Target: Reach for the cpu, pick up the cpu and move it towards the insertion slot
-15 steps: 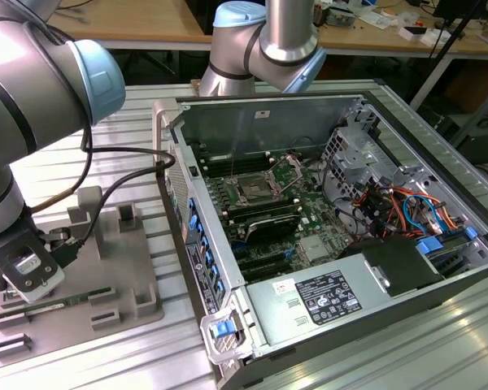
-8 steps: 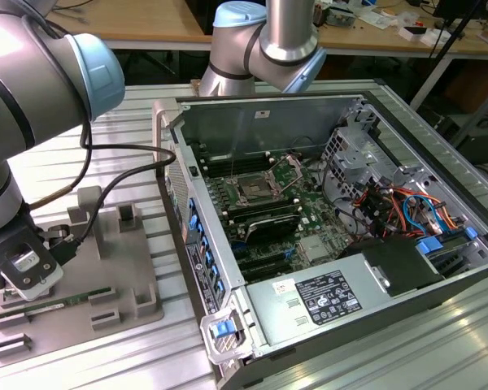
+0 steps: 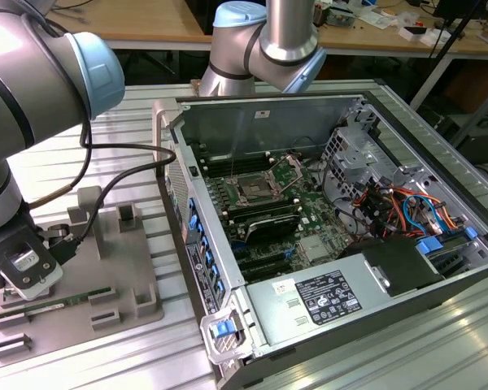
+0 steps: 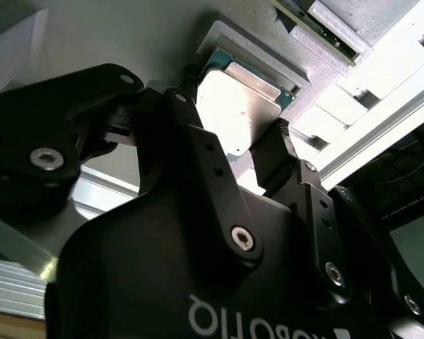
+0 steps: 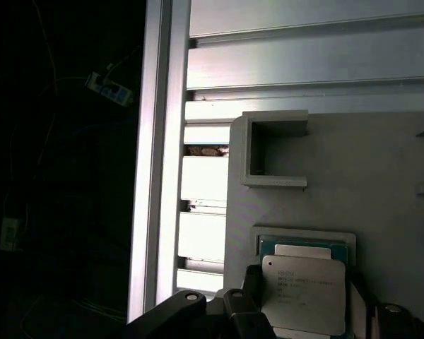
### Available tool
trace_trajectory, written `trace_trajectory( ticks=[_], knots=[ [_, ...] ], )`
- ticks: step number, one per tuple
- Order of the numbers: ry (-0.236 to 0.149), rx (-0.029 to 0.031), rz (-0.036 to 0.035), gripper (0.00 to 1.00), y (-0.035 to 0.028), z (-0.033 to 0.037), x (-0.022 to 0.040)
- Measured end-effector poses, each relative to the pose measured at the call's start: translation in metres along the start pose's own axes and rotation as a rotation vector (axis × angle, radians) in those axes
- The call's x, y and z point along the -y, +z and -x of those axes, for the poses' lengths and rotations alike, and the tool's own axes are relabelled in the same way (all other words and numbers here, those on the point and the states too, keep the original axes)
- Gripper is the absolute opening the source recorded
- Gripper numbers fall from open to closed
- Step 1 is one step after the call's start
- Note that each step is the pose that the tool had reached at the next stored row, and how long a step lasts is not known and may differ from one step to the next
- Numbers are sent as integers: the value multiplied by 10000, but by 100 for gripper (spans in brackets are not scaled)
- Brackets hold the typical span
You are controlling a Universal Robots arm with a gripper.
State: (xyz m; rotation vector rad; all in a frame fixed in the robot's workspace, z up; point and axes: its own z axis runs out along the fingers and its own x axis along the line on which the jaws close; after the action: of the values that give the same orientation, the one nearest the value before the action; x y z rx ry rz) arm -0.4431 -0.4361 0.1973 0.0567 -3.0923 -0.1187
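Jaws: the jaws point(image 4: 230, 116) are narrowed to about the chip's width. One finger point(image 4: 178, 106) lies against one edge and its partner against the opposite edge, so I read this as closed on the cpu point(image 5: 304, 293), not hanging open.
Cpu position: it sits directly between the fingertips, silvery top facing up toward the wrist. As far as I can judge, it lies flat in, or barely above, its grey pocket point(image 4: 258, 53).
Holder: in the exterior view the grey fixture plate point(image 3: 122, 268) lies on the slatted surface point(image 3: 106, 357), at that view's left and outside the computer case point(image 3: 260, 122). A green memory stick point(image 3: 45, 307) rests in its own cradle just beside the wrist.
Insertion slot: the insertion slot point(image 3: 252, 191) is on the board inside the case, well apart from the jaws, with the case's side wall between them.
Risk, grip: the hold is on thin edges only. If one finger bears higher than the other, I expect the chip could tip or slide out.
Risk, pocket: a tilted chip could catch a corner on the pocket rim and be levered loose.
Risk, wall: carried low, the chip or fingers could strike the case wall.
Risk, cable: the black cable point(image 3: 106, 162) looping from the wrist hangs near that wall and could snag.
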Motion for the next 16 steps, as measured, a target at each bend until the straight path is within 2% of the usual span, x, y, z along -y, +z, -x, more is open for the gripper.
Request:
trace_trajectory(
  ticks=[16],
  knots=[
    [0, -3, 4, 55, -69, -4, -5]
  ],
)
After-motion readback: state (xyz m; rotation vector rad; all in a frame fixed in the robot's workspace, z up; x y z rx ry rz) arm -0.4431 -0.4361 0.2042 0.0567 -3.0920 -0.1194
